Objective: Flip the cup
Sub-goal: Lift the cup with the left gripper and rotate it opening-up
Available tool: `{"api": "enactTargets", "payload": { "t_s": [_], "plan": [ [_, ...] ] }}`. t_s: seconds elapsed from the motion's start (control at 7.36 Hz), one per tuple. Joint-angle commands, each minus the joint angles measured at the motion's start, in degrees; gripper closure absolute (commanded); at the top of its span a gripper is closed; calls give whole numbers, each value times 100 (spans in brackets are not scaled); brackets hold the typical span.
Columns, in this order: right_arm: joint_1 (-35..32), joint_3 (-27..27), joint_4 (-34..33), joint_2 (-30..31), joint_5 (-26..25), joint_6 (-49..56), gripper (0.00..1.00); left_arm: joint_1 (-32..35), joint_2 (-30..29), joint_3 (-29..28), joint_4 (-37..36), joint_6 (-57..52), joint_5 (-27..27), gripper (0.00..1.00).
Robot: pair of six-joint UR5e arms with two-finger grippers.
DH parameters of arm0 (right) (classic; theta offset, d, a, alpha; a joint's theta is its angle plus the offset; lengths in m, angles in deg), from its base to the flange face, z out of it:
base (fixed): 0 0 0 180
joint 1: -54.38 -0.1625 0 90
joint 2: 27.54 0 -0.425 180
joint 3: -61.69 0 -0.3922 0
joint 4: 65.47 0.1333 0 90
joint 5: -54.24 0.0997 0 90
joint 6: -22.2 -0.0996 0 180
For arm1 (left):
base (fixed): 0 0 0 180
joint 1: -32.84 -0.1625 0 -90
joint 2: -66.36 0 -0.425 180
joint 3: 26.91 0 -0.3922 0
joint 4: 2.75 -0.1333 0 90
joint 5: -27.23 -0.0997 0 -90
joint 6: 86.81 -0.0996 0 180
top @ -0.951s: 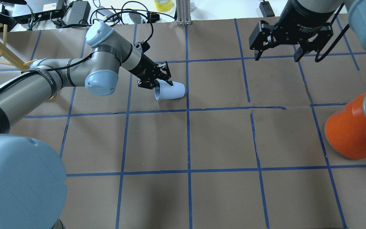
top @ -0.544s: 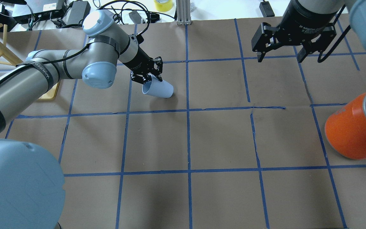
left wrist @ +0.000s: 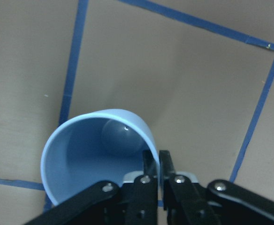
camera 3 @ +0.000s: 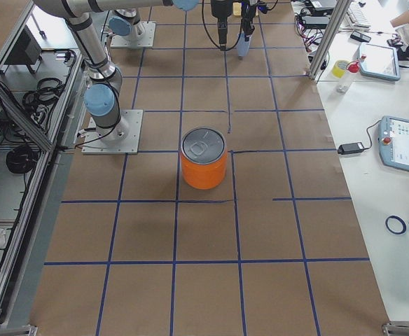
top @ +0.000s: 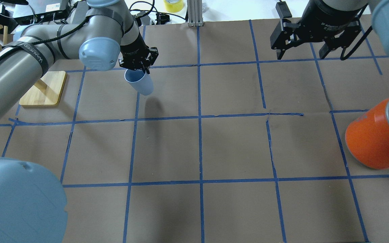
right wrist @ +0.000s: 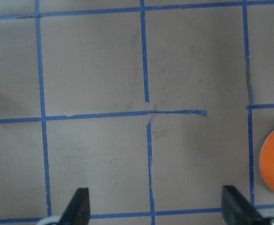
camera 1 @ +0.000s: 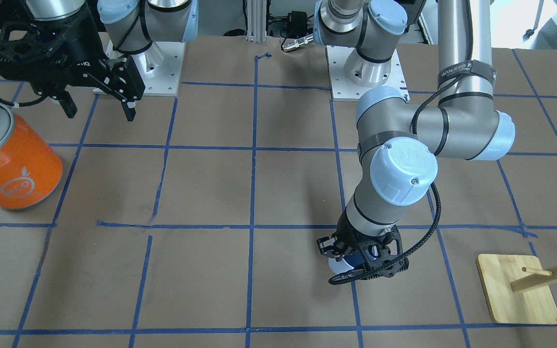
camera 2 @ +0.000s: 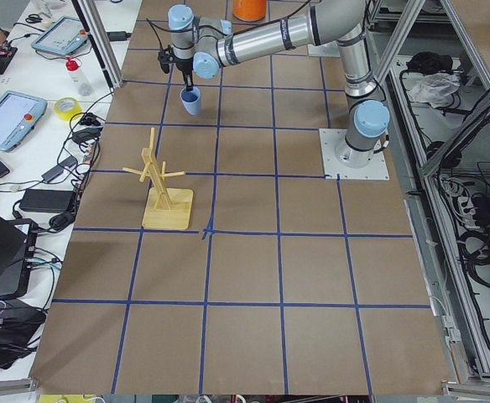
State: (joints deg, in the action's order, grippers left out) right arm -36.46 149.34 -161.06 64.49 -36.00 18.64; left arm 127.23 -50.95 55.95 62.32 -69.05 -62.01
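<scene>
The pale blue cup (top: pixel 141 83) hangs off the table in my left gripper (top: pixel 137 68), mouth upward and tilted, its shadow on the paper below it. The left wrist view shows the fingers pinching the cup's (left wrist: pixel 87 152) rim wall, one inside and one outside, at the gripper (left wrist: pixel 156 161). In the front-facing view the cup (camera 1: pixel 342 265) is mostly hidden under the left gripper (camera 1: pixel 363 261). The cup also shows in the left view (camera 2: pixel 192 102). My right gripper (top: pixel 303 54) is open and empty, high over the far right of the table, as in the right wrist view (right wrist: pixel 156 208).
A big orange can (top: pixel 375 136) with a silver lid stands at the right edge, also in the front-facing view (camera 1: pixel 11 166). A wooden stand (top: pixel 42 88) on a square base is left of the cup. Brown paper with a blue tape grid covers the table.
My left gripper has lifted the cup off the table and carried it left and farther back, turning it from lying on its side to mouth upward. The right gripper has barely moved.
</scene>
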Motion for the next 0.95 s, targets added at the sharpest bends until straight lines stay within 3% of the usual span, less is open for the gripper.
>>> {"api": "enactTargets", "payload": {
  "t_s": [0.0, 0.27, 0.82],
  "plan": [
    [110, 6, -180, -10, 7, 14, 0, -52, -2, -129, -12, -771, -968, 100],
    [110, 6, -136, -10, 7, 5, 0, -455, -151, -16, -922, -1038, -964, 100],
    [92, 41, -127, 8, 24, 5, 0, -729, -310, 213, -962, -1144, -911, 100]
  ]
}}
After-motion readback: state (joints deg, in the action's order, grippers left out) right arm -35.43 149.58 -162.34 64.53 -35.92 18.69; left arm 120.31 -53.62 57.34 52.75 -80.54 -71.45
